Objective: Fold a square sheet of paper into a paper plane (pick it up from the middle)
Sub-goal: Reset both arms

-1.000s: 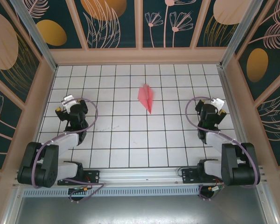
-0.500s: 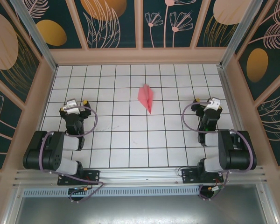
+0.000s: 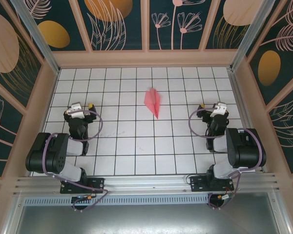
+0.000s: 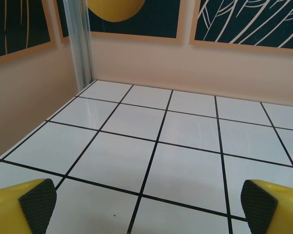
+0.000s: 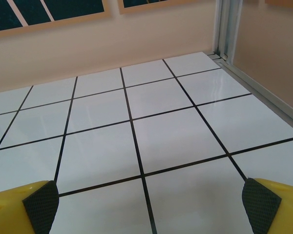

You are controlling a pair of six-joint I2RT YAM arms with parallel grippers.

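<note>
The paper plane (image 3: 154,101) lies on the tiled table in the top view, a narrow pink dart with a centre crease, its point toward the near side. My left gripper (image 3: 78,108) sits far to its left, folded back near its base, open with nothing between its yellow fingers (image 4: 24,200). My right gripper (image 3: 212,108) sits far to the plane's right, also open and empty, its black pads (image 5: 259,204) wide apart over bare tiles. Neither gripper touches the plane.
The white tiled table (image 3: 136,146) is boxed in by peach walls with dark floral panels. A metal corner post (image 4: 80,41) stands at the back left, another (image 5: 229,27) at the back right. An aluminium rail (image 3: 146,185) runs along the near edge.
Both arms have swung their elbows forward, the grippers settling slightly inward. The plane has not moved.
</note>
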